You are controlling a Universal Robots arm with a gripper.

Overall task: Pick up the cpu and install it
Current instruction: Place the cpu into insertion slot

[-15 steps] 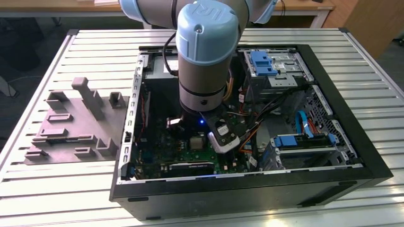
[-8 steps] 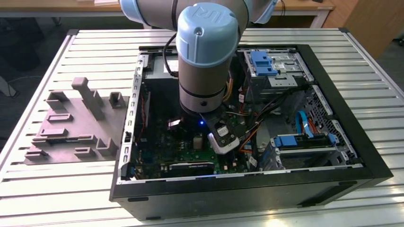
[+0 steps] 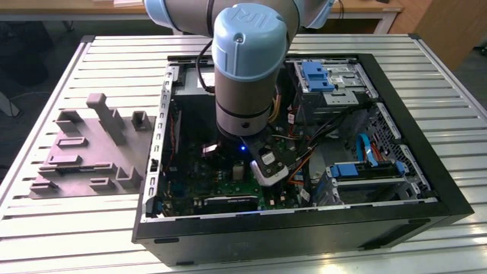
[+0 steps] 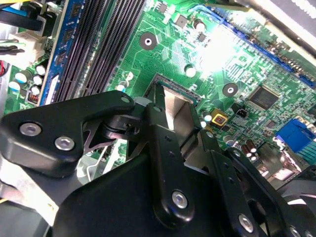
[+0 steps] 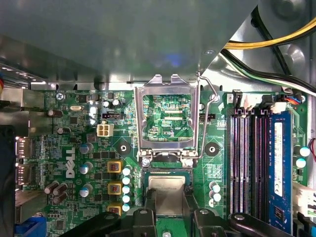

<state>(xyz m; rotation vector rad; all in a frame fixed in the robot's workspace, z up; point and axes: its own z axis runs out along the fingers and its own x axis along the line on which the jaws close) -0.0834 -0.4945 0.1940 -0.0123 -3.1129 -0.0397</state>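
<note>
The cpu point(image 5: 168, 184) is a pale silvery square lying in the square metal-framed socket point(image 5: 143, 187) of the green circuit board point(image 5: 163, 113). My gripper point(image 5: 169, 196) is shut on it, its black fingers point(image 5: 149, 200) against two opposite edges. In the second wrist view the cpu point(image 4: 176, 109) shows as a bright metal patch between the fingers point(image 4: 159, 128) of the gripper point(image 4: 177, 112), low in the socket. The socket's load plate point(image 5: 168, 81) is flipped open and stands away from the cpu. In the exterior view the arm point(image 3: 243, 85) reaches straight down into the open computer case point(image 3: 426, 177).
The socket lever point(image 5: 210, 98) is raised beside the plate. Memory slots point(image 5: 247, 158) run close along one side, capacitors point(image 5: 126, 190) along the other. Yellow and black cables point(image 5: 276, 42) hang over the board's corner. A grey tray point(image 3: 84, 148) lies on the slatted table at the exterior view's left.
</note>
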